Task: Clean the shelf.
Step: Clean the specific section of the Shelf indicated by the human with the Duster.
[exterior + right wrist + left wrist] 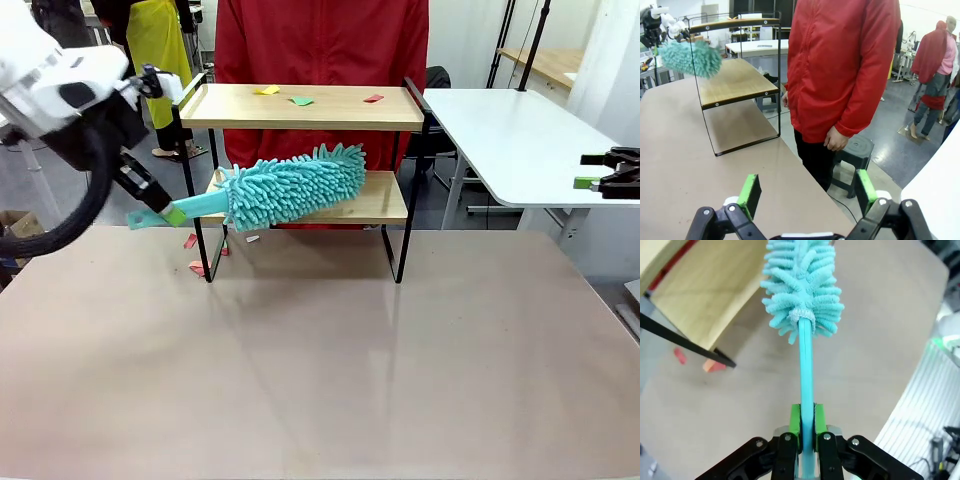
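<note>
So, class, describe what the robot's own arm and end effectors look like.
The left arm has a white rounded casing with a thick black hose looping beneath. The left end effector and right end effector are black linkages with silver pins and green pads.

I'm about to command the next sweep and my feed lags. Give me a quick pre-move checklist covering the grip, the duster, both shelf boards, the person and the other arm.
1. Grip: left gripper shut on the teal duster by its handle: ok.
2. Duster head over the lower shelf board: ok.
3. Lower shelf board free of scraps: cannot tell, the head hides its left part.
4. Top shelf board free of scraps: not ok; a yellow scrap, a green scrap and a red scrap lie on it.
5. Person's hand away from the boards: ok, it hangs at the person's side.
6. Spare arm: right gripper open, holding nothing: ok.
</note>
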`<state>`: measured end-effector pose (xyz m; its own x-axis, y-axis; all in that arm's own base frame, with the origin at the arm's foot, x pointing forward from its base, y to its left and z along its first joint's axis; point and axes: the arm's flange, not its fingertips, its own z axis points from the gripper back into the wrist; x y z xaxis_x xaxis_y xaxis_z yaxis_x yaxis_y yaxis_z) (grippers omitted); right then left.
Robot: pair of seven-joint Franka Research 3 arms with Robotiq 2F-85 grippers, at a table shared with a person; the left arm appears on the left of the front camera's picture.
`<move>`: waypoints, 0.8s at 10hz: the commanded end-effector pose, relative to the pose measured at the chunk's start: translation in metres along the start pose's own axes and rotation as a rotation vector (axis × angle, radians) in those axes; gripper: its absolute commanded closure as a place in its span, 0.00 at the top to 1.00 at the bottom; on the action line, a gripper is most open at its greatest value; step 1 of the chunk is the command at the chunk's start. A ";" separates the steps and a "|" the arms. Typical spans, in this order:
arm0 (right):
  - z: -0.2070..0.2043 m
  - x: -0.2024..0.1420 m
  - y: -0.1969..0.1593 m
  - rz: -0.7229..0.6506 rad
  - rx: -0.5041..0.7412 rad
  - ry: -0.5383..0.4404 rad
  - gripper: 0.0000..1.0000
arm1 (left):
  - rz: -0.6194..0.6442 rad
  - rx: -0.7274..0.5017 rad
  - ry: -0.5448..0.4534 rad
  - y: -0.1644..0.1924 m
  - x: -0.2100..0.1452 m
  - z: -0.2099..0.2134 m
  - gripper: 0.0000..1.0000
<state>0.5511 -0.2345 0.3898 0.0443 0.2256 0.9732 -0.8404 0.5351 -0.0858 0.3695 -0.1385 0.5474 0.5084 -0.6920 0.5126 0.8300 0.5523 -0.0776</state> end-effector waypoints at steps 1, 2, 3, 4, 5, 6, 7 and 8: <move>0.000 0.003 0.002 0.003 0.003 0.002 1.00 | -0.120 -0.141 -0.053 0.009 -0.002 0.032 0.13; 0.000 0.003 0.002 0.003 0.003 0.002 1.00 | -0.149 -0.158 0.013 0.014 -0.005 0.043 0.13; 0.000 0.003 0.002 0.003 0.003 0.002 1.00 | -0.201 -0.155 0.087 0.016 -0.007 0.057 0.13; 0.000 0.003 0.002 0.003 0.003 0.002 1.00 | -0.226 -0.147 0.185 0.013 -0.006 0.071 0.13; 0.000 0.003 0.002 0.003 0.003 0.002 1.00 | -0.278 -0.113 0.321 0.010 0.000 0.086 0.13; 0.000 0.003 0.002 0.003 0.003 0.002 1.00 | -0.320 -0.097 0.409 0.005 0.003 0.104 0.13; 0.000 0.003 0.002 0.003 0.003 0.002 1.00 | -0.344 -0.081 0.510 -0.001 0.003 0.121 0.13; 0.000 0.003 0.002 0.003 0.003 0.002 1.00 | -0.317 -0.100 0.680 -0.003 -0.002 0.132 0.13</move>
<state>0.5510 -0.2345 0.3897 0.0444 0.2255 0.9732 -0.8404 0.5352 -0.0856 0.3316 -0.0831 0.6451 0.3004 -0.9537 0.0113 0.9492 0.2978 -0.1017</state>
